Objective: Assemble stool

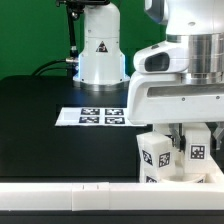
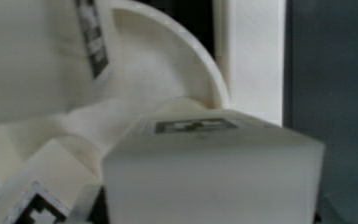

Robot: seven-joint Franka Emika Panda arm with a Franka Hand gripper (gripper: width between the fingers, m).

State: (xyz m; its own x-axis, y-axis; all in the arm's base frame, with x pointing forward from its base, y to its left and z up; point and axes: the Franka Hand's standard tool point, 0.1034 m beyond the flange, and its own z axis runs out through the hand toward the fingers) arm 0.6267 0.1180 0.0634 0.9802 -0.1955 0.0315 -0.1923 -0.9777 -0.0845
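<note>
In the exterior view my gripper (image 1: 186,138) reaches down at the right onto white stool parts near the front bar. A blocky white stool leg (image 1: 196,153) with a square tag sits right under the hand, and another tagged white stool part (image 1: 158,158) stands close on its left. Up close in the wrist view the leg (image 2: 211,170) fills the space between the jaws, with its tag (image 2: 194,126) facing the camera. The jaws stand closed against its sides, though the fingers themselves are hidden. Behind the leg curves the white seat (image 2: 158,60).
The marker board (image 1: 100,117) lies flat on the black table (image 1: 40,110), left of the gripper. The arm's white base (image 1: 100,50) stands at the back. A long white edge bar (image 1: 70,192) runs along the front.
</note>
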